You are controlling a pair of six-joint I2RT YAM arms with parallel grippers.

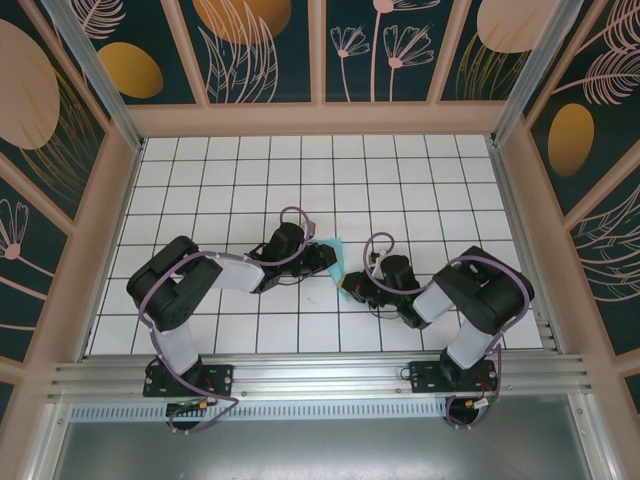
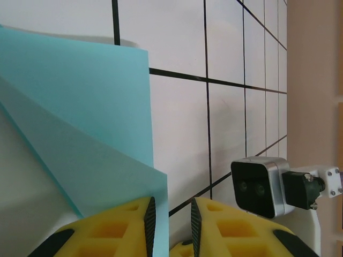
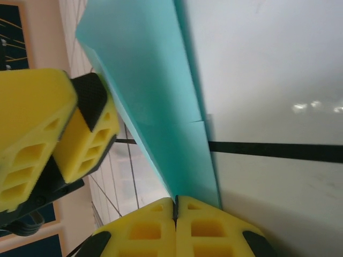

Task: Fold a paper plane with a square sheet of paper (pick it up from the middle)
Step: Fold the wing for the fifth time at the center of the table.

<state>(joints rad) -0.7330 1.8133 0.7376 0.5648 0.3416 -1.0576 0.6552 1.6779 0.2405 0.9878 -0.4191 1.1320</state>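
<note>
Starting at the right hand [image 3: 175, 206]: clamped tight on the narrow lower end of the sheet of paper [image 3: 155, 80], yellow pads [image 3: 203, 230] meeting at the bottom of the wrist view. Outward from that grip, turquoise and creased, stretching toward the upper left over the white tabletop [image 3: 268, 80]. Across to the left hand [image 2: 172, 209]: parted by a slim gap, with the sheet's edge running down into it and a sliver of tile showing alongside. From above, right at mid-frame, caught between both hands over the gridded tiles.
</note>
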